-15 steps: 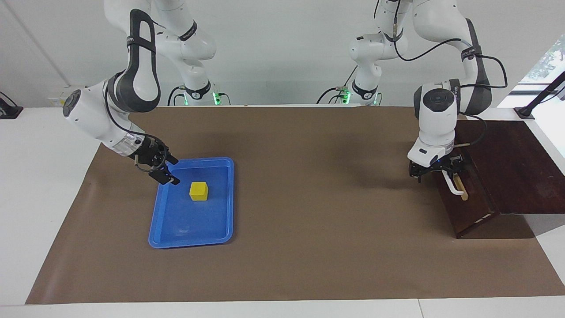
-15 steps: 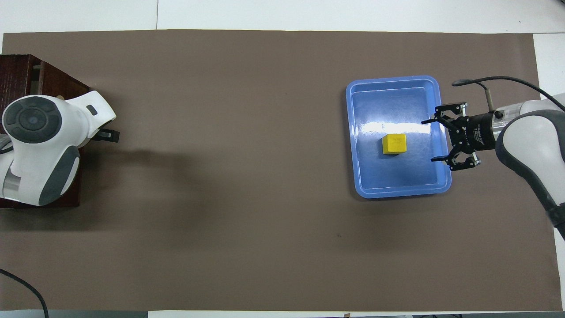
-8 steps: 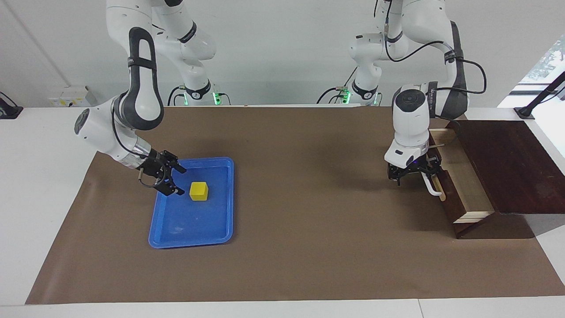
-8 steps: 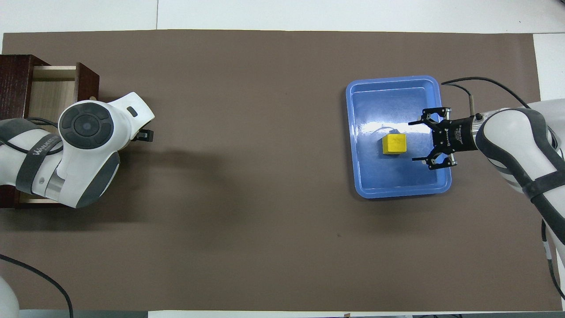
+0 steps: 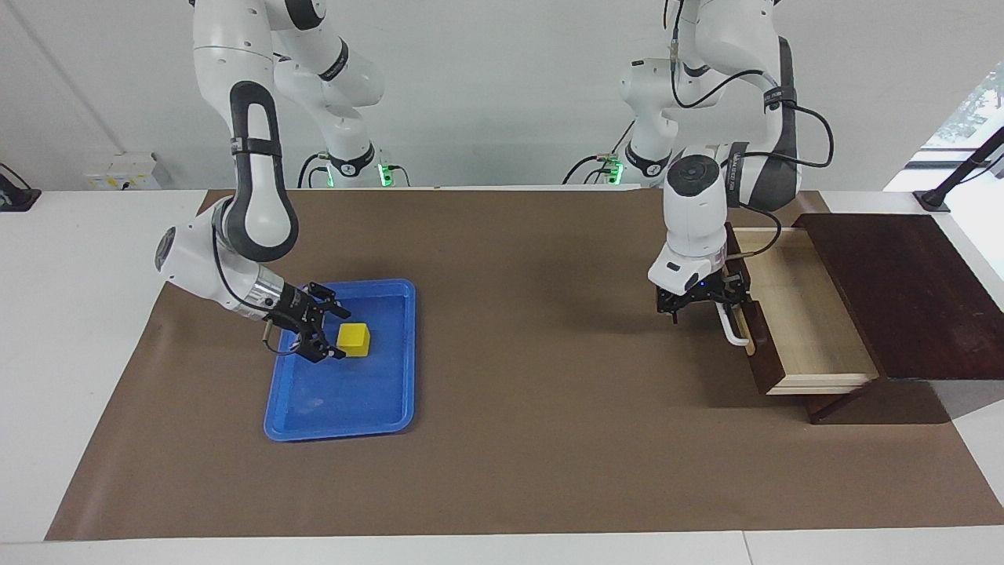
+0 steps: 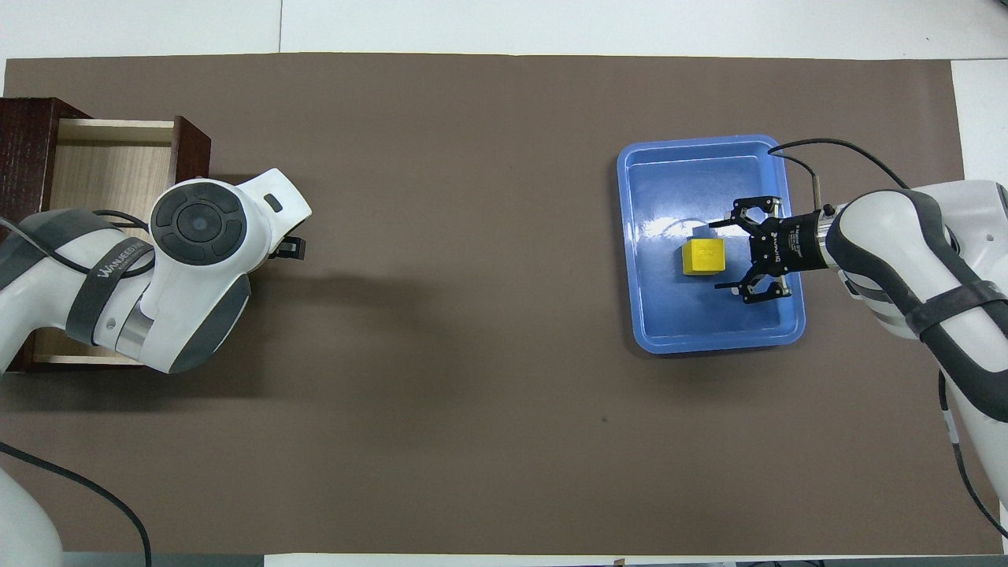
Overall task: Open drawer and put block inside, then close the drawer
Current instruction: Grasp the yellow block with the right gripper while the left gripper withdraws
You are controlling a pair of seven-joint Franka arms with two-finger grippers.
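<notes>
The yellow block (image 5: 354,340) (image 6: 703,257) lies in a blue tray (image 5: 345,396) (image 6: 709,323) toward the right arm's end of the table. My right gripper (image 5: 343,336) (image 6: 715,256) is low in the tray and open, its fingertips flanking the block's edge without closing on it. At the left arm's end, the drawer (image 5: 800,314) (image 6: 110,169) stands pulled well out of its dark wooden box (image 5: 902,290), pale interior bare. My left gripper (image 5: 700,304) is open at the white handle (image 5: 734,328). In the overhead view the left arm covers the handle.
Brown paper (image 5: 518,392) covers the table between tray and drawer. The white tabletop (image 5: 63,314) shows around it. The left arm's cable hangs over the drawer's corner.
The left gripper has drawn the handle toward the table's middle, sliding the drawer from shut to well open. The right gripper has dropped into the tray and moved up to the block.
</notes>
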